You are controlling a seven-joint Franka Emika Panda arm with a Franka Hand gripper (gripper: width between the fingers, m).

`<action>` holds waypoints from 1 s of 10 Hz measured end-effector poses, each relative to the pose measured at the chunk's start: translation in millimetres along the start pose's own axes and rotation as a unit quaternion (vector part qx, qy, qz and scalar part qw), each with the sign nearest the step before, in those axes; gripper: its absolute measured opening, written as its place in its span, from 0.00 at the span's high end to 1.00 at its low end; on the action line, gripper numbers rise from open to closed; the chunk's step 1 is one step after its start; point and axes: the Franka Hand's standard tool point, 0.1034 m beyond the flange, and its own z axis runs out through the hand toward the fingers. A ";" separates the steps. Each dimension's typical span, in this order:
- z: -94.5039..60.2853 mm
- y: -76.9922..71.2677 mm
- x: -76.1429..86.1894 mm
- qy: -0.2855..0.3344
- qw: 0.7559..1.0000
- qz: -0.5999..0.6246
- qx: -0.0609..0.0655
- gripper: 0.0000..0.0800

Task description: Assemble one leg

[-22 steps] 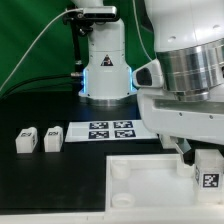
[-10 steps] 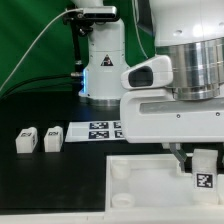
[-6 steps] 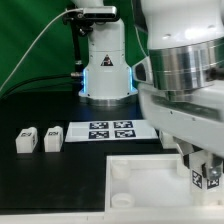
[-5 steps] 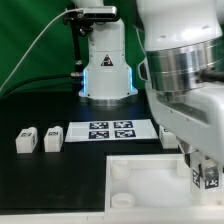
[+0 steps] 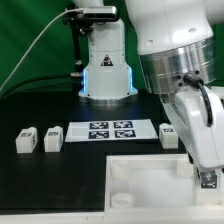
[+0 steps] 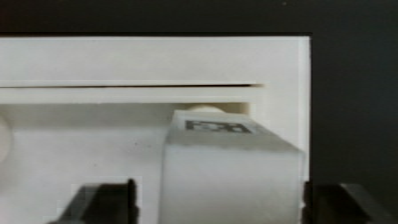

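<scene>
1. The gripper [image 6: 221,200] opens around the leg [image 6: 222,160], a small white plastic block with a black-and-white marker, between its dark fingers [image 6: 107,203], over the near right corner of the large white square tray-like piece [image 5: 140,170].
2. This looks like the seating step; next, probably a straight push or twist into the socket.
3. Two spare leg blocks [image 5: 38,138] and the marker board [image 5: 110,130] lie to the exterior view's left, well apart, and a third block just right of the board; nothing blocks the way.

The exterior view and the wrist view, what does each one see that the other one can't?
Only the exterior view shows three small white plastic blocks waiting on the black table, and the marker board. Only the wrist view shows the gripper with its two dark fingers either side of the white leg. Both show the big white tray-like piece.
</scene>
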 end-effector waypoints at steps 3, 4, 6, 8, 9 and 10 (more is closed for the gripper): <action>0.0 -0.9 -7.1 0.011 0.978 -0.210 -0.002 0.20; -0.2 -1.1 -5.8 0.011 0.965 -0.263 -0.003 0.20; 0.4 -0.8 -6.3 0.018 0.925 -0.379 -0.009 0.19; 0.3 -1.5 -8.8 0.033 0.821 -0.569 -0.027 0.19; -1.3 -2.3 -11.6 0.032 0.774 -0.632 -0.037 0.19; -1.9 -3.6 -15.0 0.035 0.732 -0.679 -0.042 0.19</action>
